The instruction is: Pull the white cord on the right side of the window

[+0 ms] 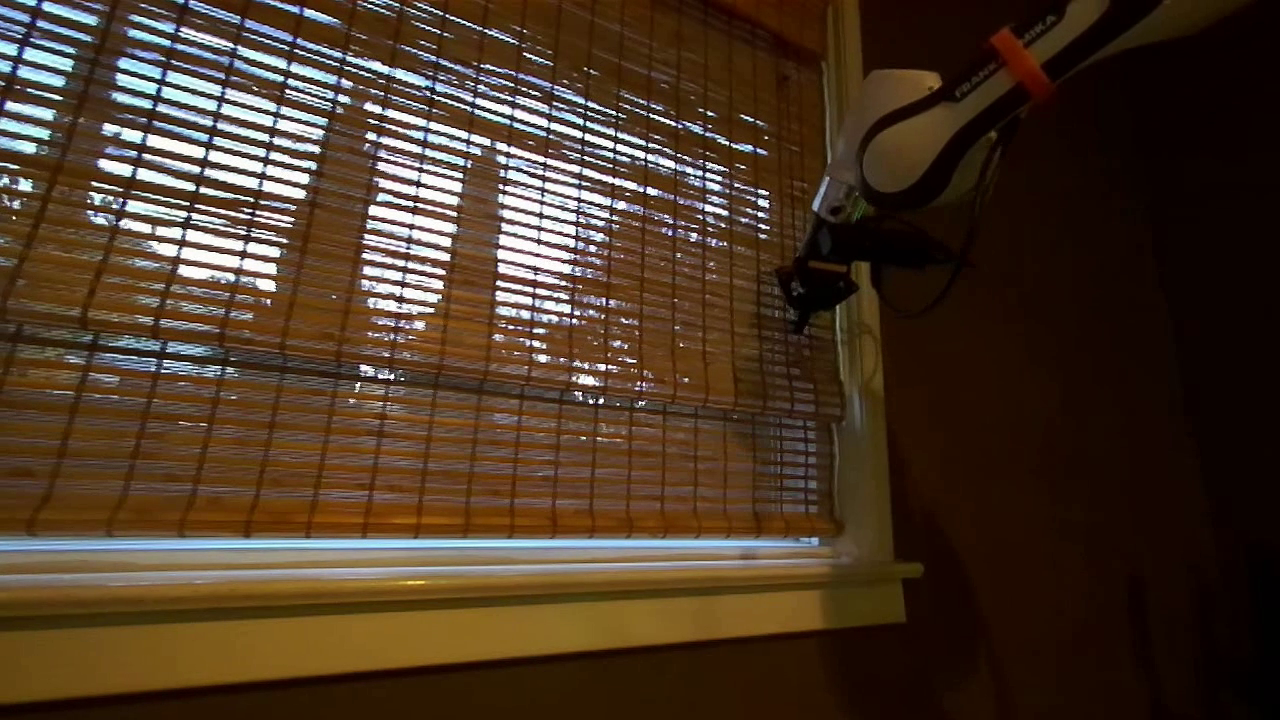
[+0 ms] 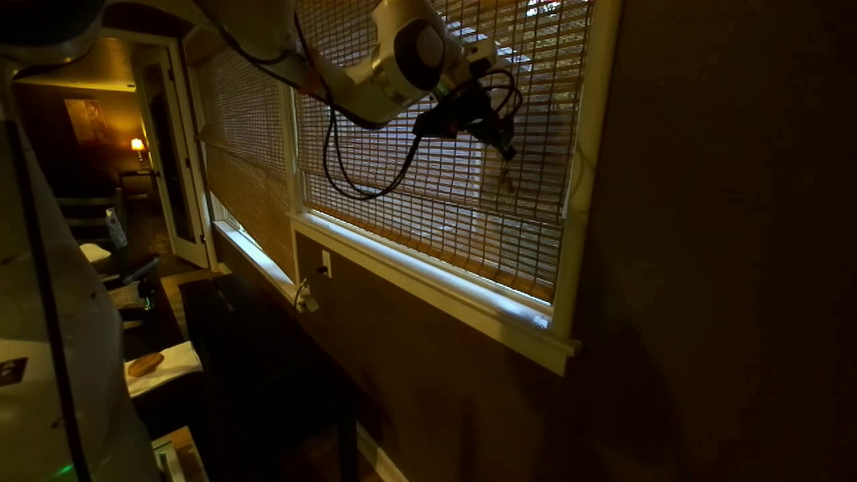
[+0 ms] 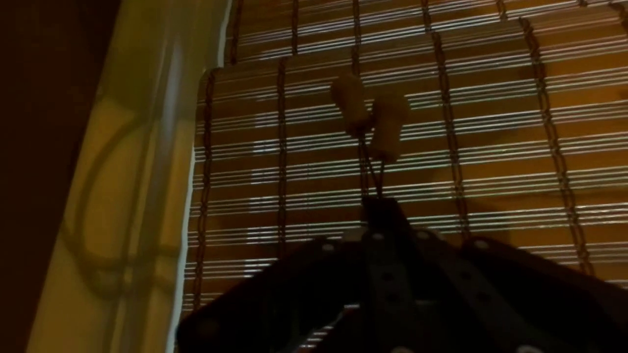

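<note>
Pincer [image 3: 380,205]: narrow, jaws drawn together. Cord [image 3: 381,177] leaves their tip as two thin strands; pincer reads as holding it. Strands look dark against the backlit blind [image 3: 500,147]; true colour not readable. Each strand ends in a small pale-brown knob [image 3: 389,125], two in all, side by side. In the wrist view the knobs sit above the jaws; in an exterior view they hang below them, small and blurred.

Cord position: in front of the blind, near the right-hand edge of the window [image 1: 535,230] as seen in both exterior views. Whether the knobs touch the slats: cannot tell.

Window: blind lowered almost to the sill [image 1: 450,580], thin bright strip between. Daylight shows through the slats. White upright [image 1: 866,450] of the frame looks yellowish in the low light. Wrist view: faint curved line across this upright, shadow or cord, cannot tell.

Arm [image 1: 925,140]: enters from the upper right in an exterior view, orange band [image 1: 1020,62] around it. Black cable [image 2: 365,196] loops below the wrist.

Background, exterior view: open door [image 2: 164,134], lit lamp [image 2: 138,144], outlet [image 2: 326,263] below the sill.
</note>
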Robot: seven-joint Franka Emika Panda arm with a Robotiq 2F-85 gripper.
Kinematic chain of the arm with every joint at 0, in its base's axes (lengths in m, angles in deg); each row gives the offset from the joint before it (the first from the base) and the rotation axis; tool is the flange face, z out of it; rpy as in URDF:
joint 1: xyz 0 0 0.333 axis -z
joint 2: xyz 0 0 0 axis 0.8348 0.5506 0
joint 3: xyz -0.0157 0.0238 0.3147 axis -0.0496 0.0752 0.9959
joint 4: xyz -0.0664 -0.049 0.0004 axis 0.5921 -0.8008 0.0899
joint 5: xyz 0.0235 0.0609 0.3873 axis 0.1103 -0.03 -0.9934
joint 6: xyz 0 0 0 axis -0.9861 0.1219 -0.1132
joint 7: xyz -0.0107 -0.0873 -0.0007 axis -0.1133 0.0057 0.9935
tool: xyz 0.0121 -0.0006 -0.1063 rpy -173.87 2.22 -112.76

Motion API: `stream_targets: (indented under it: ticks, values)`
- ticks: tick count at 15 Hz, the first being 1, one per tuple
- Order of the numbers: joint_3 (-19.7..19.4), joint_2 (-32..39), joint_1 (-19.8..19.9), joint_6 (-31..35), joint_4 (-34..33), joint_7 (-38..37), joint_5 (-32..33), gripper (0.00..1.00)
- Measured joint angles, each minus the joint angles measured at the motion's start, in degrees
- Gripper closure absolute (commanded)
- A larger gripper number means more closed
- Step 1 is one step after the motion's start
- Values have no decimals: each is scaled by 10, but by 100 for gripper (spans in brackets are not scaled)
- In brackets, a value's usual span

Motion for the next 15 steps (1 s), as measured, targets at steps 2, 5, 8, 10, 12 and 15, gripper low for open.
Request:
stream_targets:
  ticks: [2, 5, 8, 10, 12, 15]
  values:
    - [4, 1, 0, 27, 13, -20, 40, 99]
    - [13, 3, 0, 37, 33, -30, 71, 99]
    - [19, 6, 0, 36, 54, -30, 75, 99]
    - [21, 9, 0, 36, 67, -30, 75, 99]
    - [21, 13, -1, 36, 79, -29, 74, 99]
    - [21, 23, 0, 36, 93, -29, 74, 99]
